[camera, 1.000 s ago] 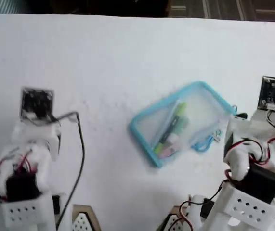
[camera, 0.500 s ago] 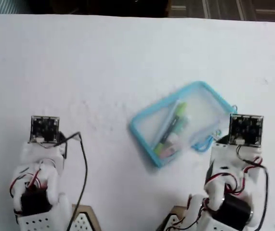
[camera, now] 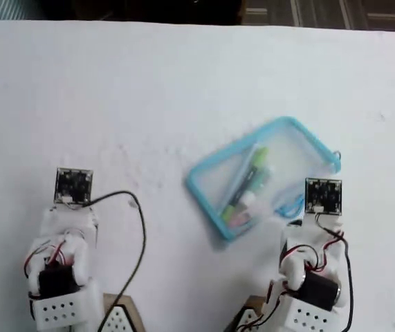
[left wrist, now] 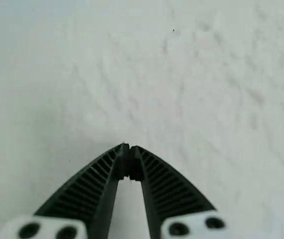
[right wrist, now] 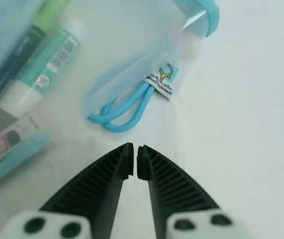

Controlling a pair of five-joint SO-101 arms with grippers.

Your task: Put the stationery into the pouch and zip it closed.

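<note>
- My left tool [left wrist: 129, 162] has its two ribbed black fingers pressed together at the tips, holding nothing, over bare white tabletop [camera: 149, 83].
- My right tool [right wrist: 134, 159] is also drawn together with nothing between its fingers (only a hairline slit shows between the tips). It hangs just short of the blue loop [right wrist: 124, 107] at the pouch's corner, not touching it.
- The pouch [camera: 263, 176] lies flat on the tabletop, right of centre in the high view. It is clear with a light blue border and sits tilted, its far corner toward the upper right and its near corner toward the lower middle of the frame.
- Inside the pouch, a green pen [camera: 254, 169] lies slanted along its length, with a glue stick [right wrist: 42, 69] beside it. A small pink-and-green item sits at the lower end, too blurred for me to name.
- A small printed tag [right wrist: 162, 82] sits where the blue loop meets the pouch.
- I cannot tell whether the zip is fully closed.
- In the high view, my left arm [camera: 62, 263] stands at the lower left, well apart from the pouch. My right arm [camera: 315, 270] stands at the lower right, its wrist board just beside the pouch's lower right edge.
- A black cable [camera: 140, 235] curves down beside my left arm.
</note>
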